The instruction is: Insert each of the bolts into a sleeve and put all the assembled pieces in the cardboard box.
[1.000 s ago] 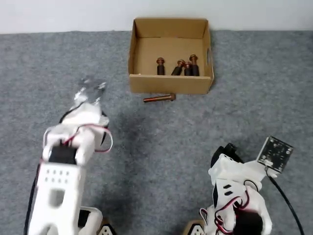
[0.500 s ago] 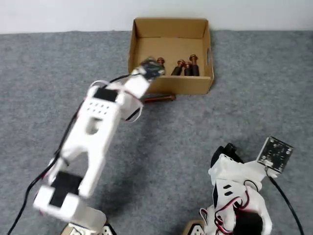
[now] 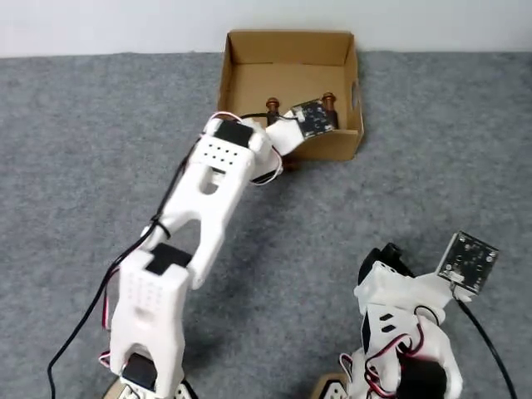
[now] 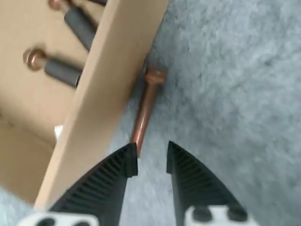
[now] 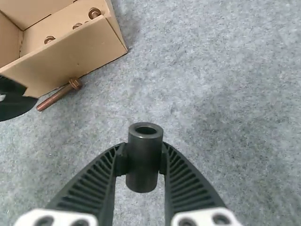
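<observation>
A bare copper bolt (image 4: 143,113) lies on the grey carpet against the front wall of the cardboard box (image 4: 108,94). My left gripper (image 4: 151,157) hangs open just above the bolt's threaded end, one fingertip close to the box wall. In the high view the left arm (image 3: 212,183) stretches to the box's front (image 3: 337,145) and covers most of the bolt. My right gripper (image 5: 141,162) is shut on an upright black sleeve (image 5: 145,150), low over the carpet well short of the box (image 5: 70,56). The bolt (image 5: 59,96) lies ahead of it.
Several assembled bolt-and-sleeve pieces (image 3: 328,104) lie inside the box near its front wall, and are also visible in the left wrist view (image 4: 61,70). The right arm (image 3: 403,312) sits at the near right of the table. Open carpet lies between it and the box.
The left arm has swung from the table's left side across to the front of the box, ending over the bolt. The right arm and its sleeve have not moved.
</observation>
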`<act>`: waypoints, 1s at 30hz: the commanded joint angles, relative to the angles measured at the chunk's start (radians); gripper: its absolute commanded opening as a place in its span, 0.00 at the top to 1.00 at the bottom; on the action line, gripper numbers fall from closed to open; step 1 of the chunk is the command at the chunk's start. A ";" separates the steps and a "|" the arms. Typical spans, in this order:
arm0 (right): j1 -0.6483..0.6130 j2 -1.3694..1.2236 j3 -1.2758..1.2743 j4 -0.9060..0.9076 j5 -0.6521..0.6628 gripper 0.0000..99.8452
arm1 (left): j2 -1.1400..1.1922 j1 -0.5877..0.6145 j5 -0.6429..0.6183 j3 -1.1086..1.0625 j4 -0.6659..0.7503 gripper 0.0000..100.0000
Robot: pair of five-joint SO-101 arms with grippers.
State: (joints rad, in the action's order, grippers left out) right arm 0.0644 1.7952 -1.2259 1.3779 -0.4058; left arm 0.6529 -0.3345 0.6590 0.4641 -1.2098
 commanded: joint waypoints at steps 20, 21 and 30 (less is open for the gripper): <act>-0.047 -0.001 0.005 -0.002 0.008 0.99 | 0.577 -0.026 0.109 0.826 -0.158 0.88; -0.047 -0.001 0.005 -0.002 0.008 0.99 | 0.586 -0.028 0.107 0.845 -0.175 0.89; -0.047 -0.001 0.005 -0.001 0.008 0.99 | 0.660 -0.038 0.107 0.921 -0.178 0.95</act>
State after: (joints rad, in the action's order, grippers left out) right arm 0.0184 1.7952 -1.2259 1.3779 -0.4058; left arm 1.3157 -0.3606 0.7526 1.3311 -1.3924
